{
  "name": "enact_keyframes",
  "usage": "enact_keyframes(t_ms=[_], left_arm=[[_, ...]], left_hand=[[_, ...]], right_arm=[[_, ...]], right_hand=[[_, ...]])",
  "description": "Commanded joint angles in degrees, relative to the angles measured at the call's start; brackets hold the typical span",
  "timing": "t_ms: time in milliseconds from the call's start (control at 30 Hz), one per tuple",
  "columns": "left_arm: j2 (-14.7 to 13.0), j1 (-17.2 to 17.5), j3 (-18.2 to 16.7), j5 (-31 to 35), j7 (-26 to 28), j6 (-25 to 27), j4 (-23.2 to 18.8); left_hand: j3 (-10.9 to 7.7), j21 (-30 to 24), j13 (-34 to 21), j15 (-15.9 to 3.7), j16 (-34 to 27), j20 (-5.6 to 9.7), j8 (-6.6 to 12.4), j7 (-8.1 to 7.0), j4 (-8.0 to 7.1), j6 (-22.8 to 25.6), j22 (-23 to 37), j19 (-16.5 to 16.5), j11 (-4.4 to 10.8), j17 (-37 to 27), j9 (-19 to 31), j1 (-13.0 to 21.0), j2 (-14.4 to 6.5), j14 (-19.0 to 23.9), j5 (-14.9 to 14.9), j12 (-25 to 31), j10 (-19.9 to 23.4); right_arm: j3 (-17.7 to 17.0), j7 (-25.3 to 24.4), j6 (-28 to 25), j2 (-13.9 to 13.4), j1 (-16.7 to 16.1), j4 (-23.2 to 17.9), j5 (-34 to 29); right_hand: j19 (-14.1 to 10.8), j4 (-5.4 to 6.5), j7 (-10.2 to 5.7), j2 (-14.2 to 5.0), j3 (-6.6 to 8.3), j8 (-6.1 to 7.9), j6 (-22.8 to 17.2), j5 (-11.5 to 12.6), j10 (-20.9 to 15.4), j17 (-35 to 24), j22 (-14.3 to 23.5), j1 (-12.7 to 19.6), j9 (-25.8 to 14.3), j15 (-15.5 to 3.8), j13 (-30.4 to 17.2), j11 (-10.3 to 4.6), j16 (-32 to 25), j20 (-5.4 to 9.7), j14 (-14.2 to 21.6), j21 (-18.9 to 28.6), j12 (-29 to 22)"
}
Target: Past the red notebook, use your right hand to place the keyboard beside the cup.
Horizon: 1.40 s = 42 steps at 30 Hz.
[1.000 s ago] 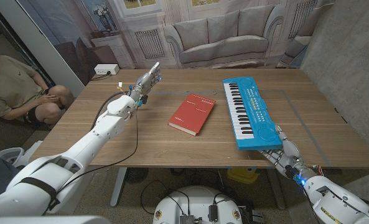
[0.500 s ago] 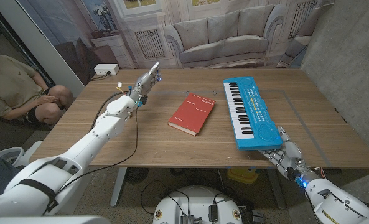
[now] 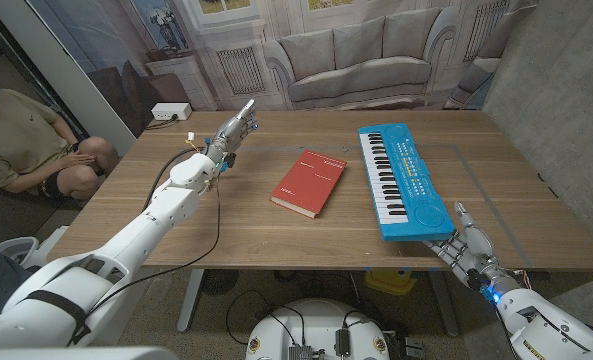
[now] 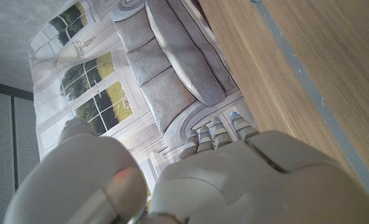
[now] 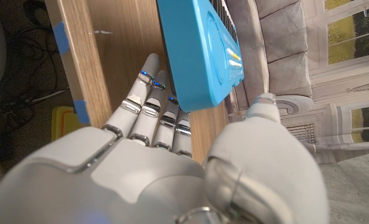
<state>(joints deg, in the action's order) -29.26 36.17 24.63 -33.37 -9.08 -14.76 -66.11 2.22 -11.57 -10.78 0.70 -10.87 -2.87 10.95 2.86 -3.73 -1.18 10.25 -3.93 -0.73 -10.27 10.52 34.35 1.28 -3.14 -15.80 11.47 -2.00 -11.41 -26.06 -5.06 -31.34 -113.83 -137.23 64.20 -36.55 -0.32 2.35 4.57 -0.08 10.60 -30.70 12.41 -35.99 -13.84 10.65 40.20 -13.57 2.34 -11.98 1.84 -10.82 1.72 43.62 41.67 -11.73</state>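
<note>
- my right hand (image 3: 473,250) has slid a bit right and nearer along the table's near edge over the last second; it was tucked under the near end of the keyboard (image 3: 403,180), now its fingers still reach under that near-right corner; keyboard, red notebook (image 3: 308,183) and left arm unchanged
- reads as a retreat or re-approach, not progress; I judge the pick-up not started, keyboard not lifted
- right hand state: fingers straight and side by side, thumb apart, nothing held; in the right wrist view the fingertips (image 5: 153,79) reach up alongside the keyboard's blue end (image 5: 200,53); whether they touch the casing I cannot tell
- keyboard lies on the right half of the wooden table (image 3: 226,225), long axis running near to far, near end a little short of the near edge; red notebook is to its left, mid-table, apart from it
- no cup anywhere on the table in the head view; target spot undefined from here
- left hand (image 3: 235,130) is up over the far-left part of the table, fingers extended and close together, holding nothing; left wrist view shows its fingers (image 4: 216,134) pointing past the table edge
- a seated person (image 3: 21,130) is off the far-left side, clear of both arms
</note>
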Motion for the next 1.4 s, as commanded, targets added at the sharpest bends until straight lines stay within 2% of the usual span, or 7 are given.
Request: enact_keyframes(t_ms=[33, 300, 467, 733, 933, 1400], left_arm=[[-0.3, 0.4, -0.2, 0.1, 0.5, -0.1, -0.7], [-0.8, 1.1, -0.4, 0.0, 1.2, 0.6, -1.7], [-1.1, 1.5, -0.6, 0.0, 1.6, 0.8, -2.4], [-1.5, 1.8, -0.6, 0.2, 2.0, 1.1, -3.4], [-1.8, 2.2, -0.7, 0.2, 2.3, 1.4, -4.2], [-2.4, 3.3, -1.0, 0.1, 3.0, 1.6, -5.9]], left_hand=[[0.48, 0.1, -0.2, -0.05, 0.0, -0.4, 0.27, 0.04, -0.15, 0.0, 0.1, -0.2, 0.24, -0.3, 0.2, 0.1, -0.2, -0.4, 0.1, 0.3, -0.3], [0.57, 0.1, -0.2, -0.03, 0.0, -0.45, 0.29, 0.02, -0.17, 0.1, 0.1, -0.2, 0.22, -0.3, 0.2, 0.2, -0.2, -0.4, 0.1, 0.2, -0.3], [0.63, 0.1, -0.2, -0.05, 0.0, -0.39, 0.27, 0.02, -0.18, 0.1, 0.1, -0.2, 0.25, -0.3, 0.2, 0.2, -0.2, -0.4, 0.1, 0.2, -0.4], [0.73, 0.2, -0.2, -0.05, 0.0, -0.39, 0.26, 0.02, -0.19, 0.0, 0.1, -0.2, 0.23, -0.3, 0.2, 0.2, -0.3, -0.4, 0.1, 0.2, -0.4], [0.8, 0.2, -0.2, -0.09, 0.0, -0.43, 0.26, 0.02, -0.2, 0.0, 0.1, -0.2, 0.21, -0.3, 0.2, 0.3, -0.3, -0.4, 0.1, 0.3, -0.3], [0.95, 0.2, -0.2, -0.07, 0.0, -0.36, 0.29, 0.16, -0.22, 0.1, 0.1, -0.2, 0.22, -0.3, 0.2, 0.3, -0.3, -0.4, 0.1, 0.3, -0.3]], right_arm=[[-1.4, -0.2, 0.3, 0.7, -0.1, 0.1, -1.2], [-2.8, -1.2, -0.9, 0.8, 0.3, 0.3, -1.4], [-3.4, -1.7, -0.8, 1.3, 0.5, 0.3, -2.7], [-4.0, -2.0, -0.5, 2.1, 0.5, -0.2, -5.1], [-4.6, -2.2, -1.0, 2.3, 0.7, -0.6, -6.5], [-6.6, -3.6, -2.3, 3.3, 1.1, -2.5, -10.6]], right_hand=[[0.1, -0.08, -0.06, 0.11, -0.43, 0.37, 0.2, 0.5, 0.1, 0.0, 0.2, -0.2, 0.0, 0.0, -0.1, 0.01, -0.3, 0.18, -0.1, -0.3, -0.4], [0.6, -0.02, -0.12, 0.06, -0.55, 0.5, 0.1, 0.7, 0.1, 0.0, 0.2, -0.3, 0.0, -0.15, -0.1, -0.09, -0.1, 0.25, -0.8, -0.6, -0.5], [2.7, 0.11, -0.19, -0.18, -0.74, 0.65, 0.2, 1.0, 0.4, 0.1, 0.2, -0.5, 0.2, -0.25, 0.0, -0.11, 0.2, 0.12, -2.7, -1.6, -0.6], [5.8, 0.24, -0.24, -0.53, -0.98, 0.86, 0.1, 1.3, 0.8, 0.1, 0.3, -0.6, 0.4, -1.1, 0.0, -0.66, 0.5, 0.84, -5.8, -3.1, -0.7], [7.1, 0.26, -0.33, -0.6, -1.12, 0.89, 0.2, 1.4, 1.0, 0.1, 0.3, -0.6, 0.5, -0.8, 0.0, -0.68, 0.5, 0.62, -7.2, -3.8, -0.8], [8.5, 0.22, -0.49, -0.65, -1.33, 0.93, 0.3, 1.6, 1.5, 0.2, 0.3, -0.6, 0.7, -0.83, 0.1, -0.6, 0.6, 0.45, -9.2, -4.6, -0.8]])
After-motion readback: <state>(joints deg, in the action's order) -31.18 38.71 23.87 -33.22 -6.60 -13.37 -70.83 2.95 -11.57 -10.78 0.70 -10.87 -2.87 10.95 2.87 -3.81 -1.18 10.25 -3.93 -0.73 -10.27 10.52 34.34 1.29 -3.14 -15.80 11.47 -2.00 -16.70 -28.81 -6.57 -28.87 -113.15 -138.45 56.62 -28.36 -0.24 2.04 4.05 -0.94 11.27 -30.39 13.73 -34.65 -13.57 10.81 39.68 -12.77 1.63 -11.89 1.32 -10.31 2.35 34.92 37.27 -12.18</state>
